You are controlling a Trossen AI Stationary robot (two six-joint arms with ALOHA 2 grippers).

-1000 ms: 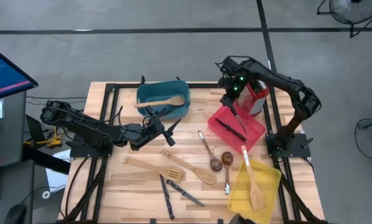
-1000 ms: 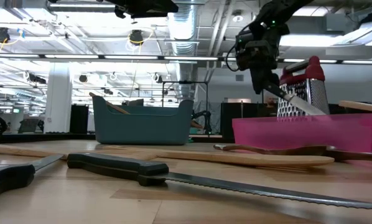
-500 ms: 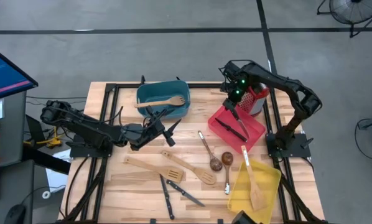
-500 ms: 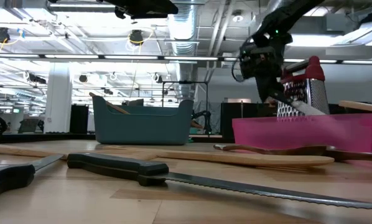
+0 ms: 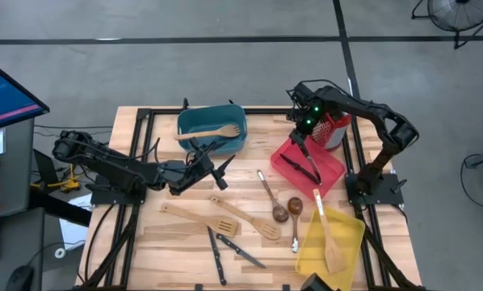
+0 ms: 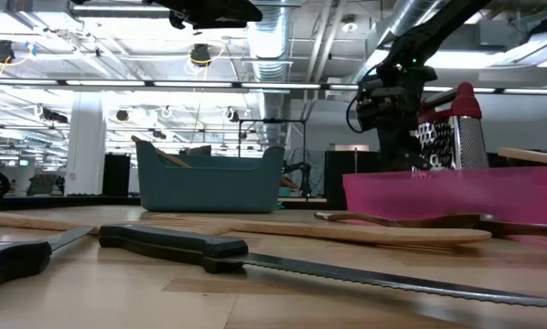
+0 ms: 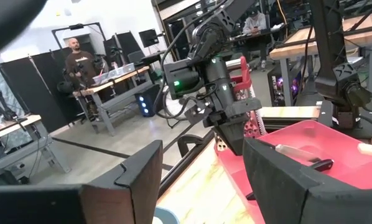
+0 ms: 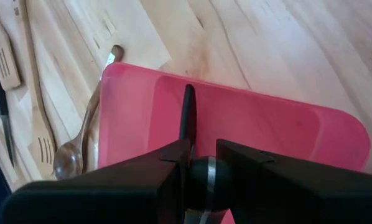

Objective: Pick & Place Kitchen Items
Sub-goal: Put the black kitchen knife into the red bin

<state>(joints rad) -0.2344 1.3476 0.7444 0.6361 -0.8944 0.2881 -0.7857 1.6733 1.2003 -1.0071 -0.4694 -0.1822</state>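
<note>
My right gripper (image 5: 300, 139) is shut on a black-handled steel knife (image 8: 204, 179) and reaches down into the red bin (image 5: 326, 171). It also shows in the low view (image 6: 397, 137). Another knife (image 7: 298, 154) lies on the red bin's floor. My left gripper (image 5: 217, 170) is open and empty, high over the table by the teal bin (image 5: 212, 129). Wooden turners (image 5: 201, 217), brown spoons (image 5: 271, 198) and two knives (image 5: 241, 252) lie flat on the table. My right gripper pinches the knife between its two fingers, coming from above and pointing down into the red bin. A steel-grey part (image 8: 204, 186) shows between the fingers. The blade hangs down below my fingers, so they are on the handle.
A red-handled steel grater (image 5: 332, 129) stands just beyond the red bin, close to my right gripper. The yellow bin (image 5: 350, 230) at the near right holds a wooden spatula, and the teal bin holds another. People sit at desks in the room behind.
My right gripper has gone down into the red bin with the knife, a little toward the table's near edge. The blade, which slanted above the bin's rim in the low view, is now hidden behind the bin's wall.
</note>
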